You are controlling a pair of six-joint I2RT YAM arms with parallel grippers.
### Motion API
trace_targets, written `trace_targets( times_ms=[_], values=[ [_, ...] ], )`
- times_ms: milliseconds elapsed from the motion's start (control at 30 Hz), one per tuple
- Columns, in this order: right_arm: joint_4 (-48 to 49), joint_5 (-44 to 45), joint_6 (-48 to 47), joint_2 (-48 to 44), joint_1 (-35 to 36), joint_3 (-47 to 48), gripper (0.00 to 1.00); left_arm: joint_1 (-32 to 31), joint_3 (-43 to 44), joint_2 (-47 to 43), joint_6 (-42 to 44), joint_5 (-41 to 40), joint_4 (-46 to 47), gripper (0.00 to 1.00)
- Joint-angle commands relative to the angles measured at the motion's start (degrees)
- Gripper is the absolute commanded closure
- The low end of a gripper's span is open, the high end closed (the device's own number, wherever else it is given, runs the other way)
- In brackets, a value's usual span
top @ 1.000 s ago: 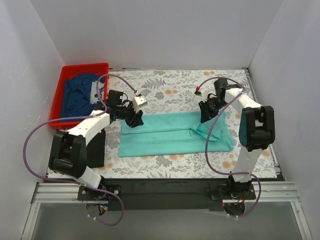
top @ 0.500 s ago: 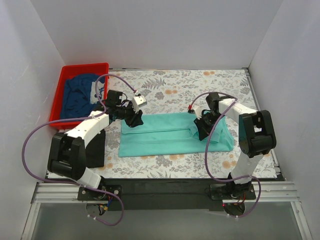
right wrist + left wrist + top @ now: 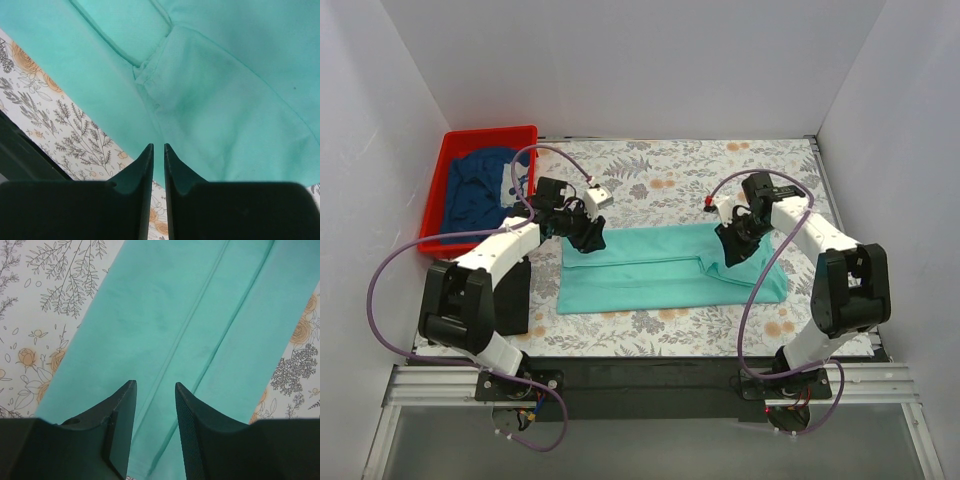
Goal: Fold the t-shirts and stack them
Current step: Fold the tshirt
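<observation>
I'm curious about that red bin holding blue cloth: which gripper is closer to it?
Left. The left gripper hovers over the teal shirt's left end, just right of the red bin. The right gripper is over the shirt's right end, farther across the table.

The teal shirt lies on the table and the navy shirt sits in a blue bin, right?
No. The top view shows the bin is red, not blue. The teal shirt does lie on the table, the navy shirt in the bin.

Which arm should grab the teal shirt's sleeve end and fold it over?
Probably right: the right fingers hover over the sleeve of the teal t-shirt; the left fingers are at its opposite end.
</observation>
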Motion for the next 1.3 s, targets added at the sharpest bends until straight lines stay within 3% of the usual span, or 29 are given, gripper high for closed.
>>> trace_targets(
  times_ms=[0, 400, 600, 700, 833, 867, 900, 1000, 1067, 1167, 1267],
  values=[
    [2.8, 3.0, 3.1, -1.8, -0.6, -0.3, 0.80, 0.1, 1.6, 0.0, -1.9, -0.3, -1.0, 0.64],
    [10.2, 19.0, 2.0, 7.8, -1.1, -3.9, 0.82, 0.1, 1.9, 0.3, -6.3, -3.3, -0.3, 0.64],
    [14.7, 23.9, 0.3, 18.6, -1.0, 3.4, 0.83, 1.0, 0.3, -0.1, -10.9, -3.2, 0.8, 0.64],
    [16.1, 25.9, -0.5, 27.2, -1.0, 14.0, 0.84, 2.7, -0.7, -0.6, -11.3, -1.6, 2.0, 0.64],
    [17.8, 25.8, -2.2, 39.7, -0.5, 34.8, 0.85, 4.3, -0.1, 0.6, -10.1, -2.3, 1.7, 0.64],
    [18.2, 25.1, -2.6, 42.0, -0.2, 45.4, 0.85, 4.3, 0.0, 1.0, -8.6, -2.6, 1.3, 0.64],
    [18.6, 23.7, -2.6, 46.2, 0.5, 50.1, 0.86, 4.4, 0.5, 1.5, -7.8, -2.4, 0.8, 0.64],
    [20.4, 22.3, -0.8, 49.1, 2.1, 65.0, 0.85, 4.1, 2.3, 3.1, -5.3, -1.6, -0.7, 0.64],
    [26.7, 20.9, -0.2, 43.7, 2.3, 63.5, 0.82, 3.2, 3.6, 4.6, -4.2, -2.2, -0.6, 0.65],
    [38.5, 21.5, -0.4, 32.5, 2.3, 48.8, 0.75, 1.6, 5.9, 7.0, -2.5, -4.2, -0.3, 0.67],
    [40.7, 22.0, -0.9, 25.6, 2.3, 41.3, 0.73, -0.3, 7.9, 10.1, -2.5, -5.9, 0.8, 0.67]
  ],
)
